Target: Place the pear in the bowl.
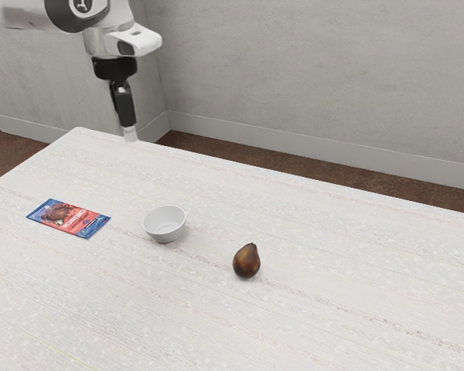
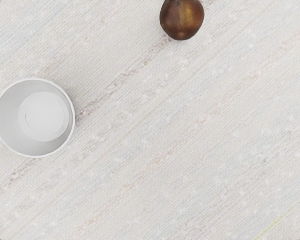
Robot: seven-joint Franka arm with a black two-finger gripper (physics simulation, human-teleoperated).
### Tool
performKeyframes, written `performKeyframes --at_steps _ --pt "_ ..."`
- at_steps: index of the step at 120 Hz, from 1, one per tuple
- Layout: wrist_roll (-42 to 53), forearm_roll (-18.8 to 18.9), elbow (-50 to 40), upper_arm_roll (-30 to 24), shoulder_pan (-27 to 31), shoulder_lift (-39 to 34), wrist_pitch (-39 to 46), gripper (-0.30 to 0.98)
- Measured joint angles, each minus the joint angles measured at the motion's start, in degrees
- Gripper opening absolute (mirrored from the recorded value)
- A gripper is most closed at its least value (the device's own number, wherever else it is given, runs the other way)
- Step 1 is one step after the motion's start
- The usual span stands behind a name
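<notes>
Below the jaws and well apart from them, see the brown pear [image 1: 246,263] resting on the pale desk [image 1: 309,325], stem up, outside the white bowl [image 1: 164,225]. Also lower than the jaws, find that bowl upright, near the pear but apart from it. Beneath jaw height too, on the bowl's far side from the pear, notice a red and blue packet [image 1: 68,218] lying flat. Cannot tell the state of the jaws, released or clenched.

Pear [image 1: 247,261]: smooth, softly glossy skin. Bowl [image 1: 165,224]: smooth, matt finish. Packet [image 1: 68,218]: printed surface, flat-looking. Tabletop [image 1: 332,309]: wood-like streaks, matt, finely textured. Wall [image 1: 317,69]: matt, concrete-like.
</notes>
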Motion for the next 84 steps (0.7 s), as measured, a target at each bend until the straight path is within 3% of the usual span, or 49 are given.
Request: performKeyframes --at_steps 34,52,84 --pt "6.6 0.1 0.7 -0.3 1.2 1.4 1.5 0.69" --pt "13.5 -0.7 3.4 -0.5 -1.8 7.8 2.6 0.69" --pt "22.5 -2.8 3.6 -6.0 -3.0 19.9 13.4 0.68"
